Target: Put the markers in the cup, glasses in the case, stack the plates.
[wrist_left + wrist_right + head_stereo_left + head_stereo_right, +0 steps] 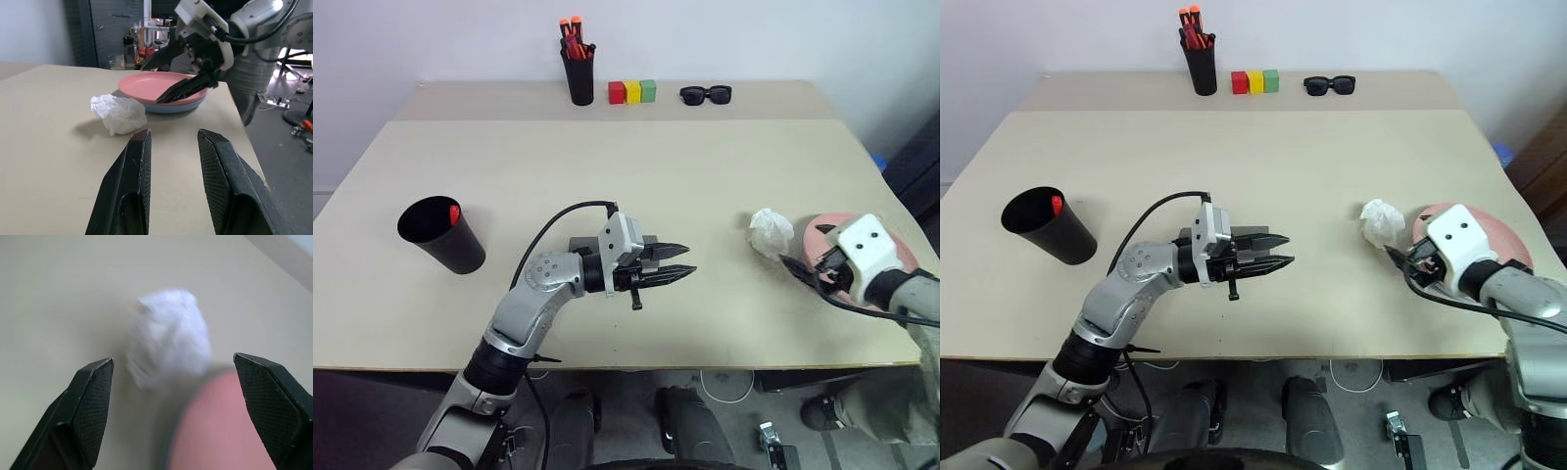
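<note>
Spreading wide over the near rim of the pink plate (159,85): right pincer (181,382), fingers far apart, holding nothing, one black fingertip hanging just above the plate's edge in the left wrist view. Sitting directly on the light blue plate (186,106), that pink plate, the two stacked at the right side of the surface (607,166). Lying just beside the stack, toward the middle of the surface: a crumpled white paper ball (771,233), apart from both fingers and framed between them in the right wrist view.

Hovering at the middle of the surface, pointing level toward the plates: left pincer (677,261), fingers parted by a narrow gap, gripping nothing, touching nothing. Lying partly hidden behind that wrist: a grey flat thing (582,244), too covered to identify.

Standing upright at the left of the surface: black conical cup (440,235), a red marker (455,212) showing at its rim; whether the white marker is inside, impossible to tell.

Lining the far edge: black pen pot (578,76) with orange-capped pens, three coloured blocks (632,92), black sunglasses (706,94).
</note>
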Motion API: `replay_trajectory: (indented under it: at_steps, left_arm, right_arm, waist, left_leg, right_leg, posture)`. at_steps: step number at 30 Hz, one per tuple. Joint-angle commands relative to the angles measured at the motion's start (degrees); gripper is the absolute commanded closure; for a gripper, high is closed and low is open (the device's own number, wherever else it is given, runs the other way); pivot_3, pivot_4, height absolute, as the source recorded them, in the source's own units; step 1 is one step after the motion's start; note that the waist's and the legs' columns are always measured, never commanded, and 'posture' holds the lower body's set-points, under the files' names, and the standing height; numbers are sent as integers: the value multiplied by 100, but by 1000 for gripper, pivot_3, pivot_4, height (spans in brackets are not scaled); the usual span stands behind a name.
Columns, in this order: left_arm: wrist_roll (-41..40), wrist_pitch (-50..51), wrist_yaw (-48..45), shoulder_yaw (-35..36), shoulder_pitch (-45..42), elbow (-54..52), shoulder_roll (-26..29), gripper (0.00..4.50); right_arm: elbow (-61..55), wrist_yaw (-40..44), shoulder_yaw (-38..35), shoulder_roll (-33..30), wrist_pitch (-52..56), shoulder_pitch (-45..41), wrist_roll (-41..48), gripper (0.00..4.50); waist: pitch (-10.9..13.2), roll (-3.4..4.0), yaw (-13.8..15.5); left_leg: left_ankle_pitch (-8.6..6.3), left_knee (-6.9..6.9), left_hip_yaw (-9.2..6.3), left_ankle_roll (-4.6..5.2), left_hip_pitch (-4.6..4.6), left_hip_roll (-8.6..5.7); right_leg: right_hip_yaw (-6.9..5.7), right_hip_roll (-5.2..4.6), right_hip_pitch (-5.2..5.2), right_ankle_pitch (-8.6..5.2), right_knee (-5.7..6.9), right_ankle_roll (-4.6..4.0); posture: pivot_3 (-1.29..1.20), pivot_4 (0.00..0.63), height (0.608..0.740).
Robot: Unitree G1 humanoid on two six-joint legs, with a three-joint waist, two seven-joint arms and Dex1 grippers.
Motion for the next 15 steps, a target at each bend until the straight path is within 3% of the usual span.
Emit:
replay_trajectory:
  at_steps: [1, 8, 11, 15]
  left_arm:
    - [13, -94, 58, 106, -42, -142, -8, 3021]
    - [-2, -35, 231, 181, 147, -355, 110, 3021]
    - [-19, -20, 290, 192, 176, -396, 136, 3021]
    - [-26, -13, 324, 180, 208, -428, 143, 3021]
  right_arm:
    - [384, -344, 437, 171, -203, -379, -246, 538]
    - [1565, -953, 1213, 430, -400, -1166, -842, 538]
    - [1693, -1005, 1385, 404, -495, -1204, -979, 1390]
    - [1519, -1023, 1433, 426, -443, -1179, -994, 3361]
  waist:
    - [-1, 1, 3]
    - [-1, 3, 8]
    - [-1, 3, 18]
    - [-1, 3, 7]
  left_leg:
    - [0, 0, 1, 0, 0, 0]
    - [0, -4, -1, 0, -1, 0]
    - [0, -3, -4, 0, -4, -1]
    - [0, -3, -3, 0, -4, -1]
  right_leg:
    - [0, -1, 0, 0, 1, -1]
    - [0, -1, -3, 1, 1, -2]
    - [-2, -1, -3, 1, 0, -1]
    - [-1, -1, -3, 1, 1, 0]
  posture:
    - [0, 150, 740]
    - [0, 150, 740]
    - [0, 150, 740]
    - [0, 150, 740]
